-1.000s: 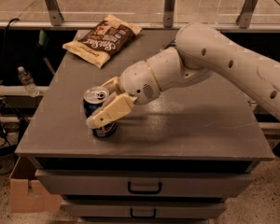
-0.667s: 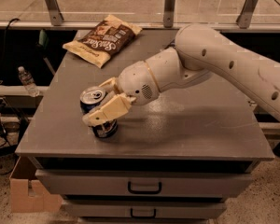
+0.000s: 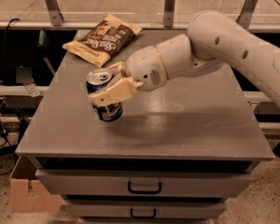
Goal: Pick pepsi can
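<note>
The pepsi can point(image 3: 101, 107), dark blue with a silver top and pull tab, is tilted and held just above the left part of the grey cabinet top point(image 3: 186, 120). My gripper point(image 3: 108, 87) is shut on the can, one cream finger point(image 3: 113, 93) across its front side and the other behind it. The white arm reaches in from the upper right. The can's middle is hidden behind the front finger.
A brown and cream snack bag point(image 3: 102, 40) lies at the far left corner of the top. The cabinet has drawers with handles point(image 3: 144, 188) below. A cardboard box point(image 3: 28, 195) stands on the floor at lower left. Metal rail posts point(image 3: 168, 6) stand behind.
The can has risen off the cabinet top in my gripper and tilted, moving slightly up and right. The arm has lifted with it.
</note>
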